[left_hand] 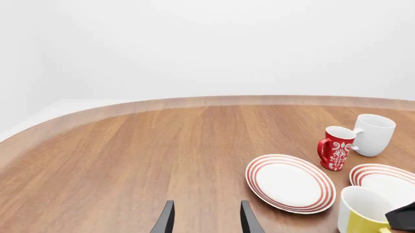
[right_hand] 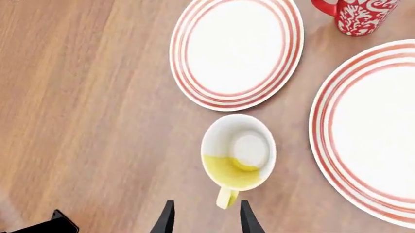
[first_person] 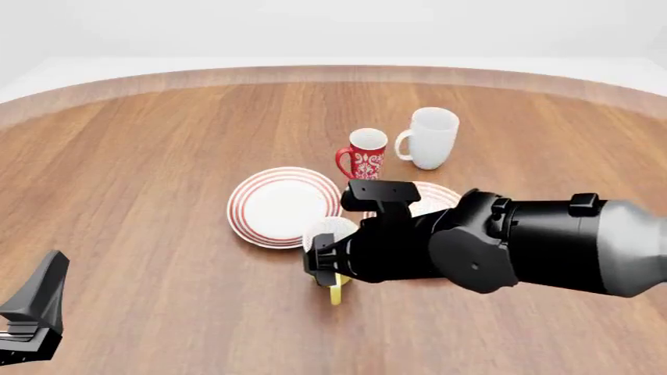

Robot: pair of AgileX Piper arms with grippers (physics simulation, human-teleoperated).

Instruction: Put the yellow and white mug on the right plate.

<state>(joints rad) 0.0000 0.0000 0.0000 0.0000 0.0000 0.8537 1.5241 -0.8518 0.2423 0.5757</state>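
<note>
The yellow and white mug stands upright on the table, between and just in front of the two plates, its handle pointing toward me. It also shows in the front view and the left wrist view. My right gripper is open, hovering above the mug, fingers either side of the handle's line; in the front view its arm covers most of the mug. The right plate lies empty beside the mug, partly hidden by the arm in the front view. My left gripper is open and empty at the near left.
The left plate lies empty left of the mug. A red white-patterned mug and a taller white mug stand behind the plates. The wooden table's curved far edge runs across the back.
</note>
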